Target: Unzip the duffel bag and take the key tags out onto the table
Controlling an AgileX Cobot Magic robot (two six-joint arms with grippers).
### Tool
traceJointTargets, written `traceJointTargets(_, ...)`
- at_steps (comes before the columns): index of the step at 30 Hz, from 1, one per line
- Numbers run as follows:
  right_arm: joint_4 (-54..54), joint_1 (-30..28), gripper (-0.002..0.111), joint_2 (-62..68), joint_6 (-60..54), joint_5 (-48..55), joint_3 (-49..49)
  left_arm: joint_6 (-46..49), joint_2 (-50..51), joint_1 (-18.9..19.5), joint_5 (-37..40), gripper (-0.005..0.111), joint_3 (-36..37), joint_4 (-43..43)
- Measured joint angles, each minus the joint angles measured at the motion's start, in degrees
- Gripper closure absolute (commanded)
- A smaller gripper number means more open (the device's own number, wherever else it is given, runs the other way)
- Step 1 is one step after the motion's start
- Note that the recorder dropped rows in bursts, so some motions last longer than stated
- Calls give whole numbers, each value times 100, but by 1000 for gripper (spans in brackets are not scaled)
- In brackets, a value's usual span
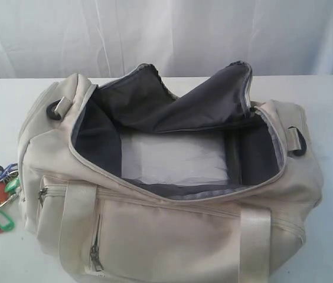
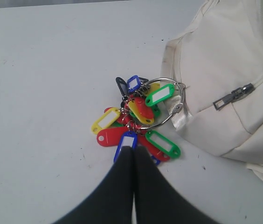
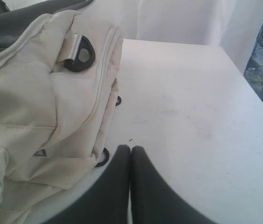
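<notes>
Left end effector point(image 2: 132, 148): closed, empty, tips at the edge of the tags point(image 2: 138, 119).
Right end effector point(image 3: 130, 148): closed, empty, beside the bag point(image 3: 43, 107).
Tags: already out, on the worktop point(image 2: 43, 70) against the bag's side.
Bag: unzipped, gaping, no tags inside.
Risk: if you pull the left arm away low, it could catch the ring and drag the tags.

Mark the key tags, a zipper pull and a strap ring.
key tags point(image 2: 140, 112), left wrist view, central yellow tag
zipper pull point(image 2: 233, 96), left wrist view, grey tab
strap ring point(image 3: 75, 66), right wrist view, black lower curve
</notes>
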Motion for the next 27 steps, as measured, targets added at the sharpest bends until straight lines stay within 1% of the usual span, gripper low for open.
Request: traceJointTargets(27, 0, 0, 108, 0, 7, 57, 0, 0, 0, 0, 0, 107, 0, 0)
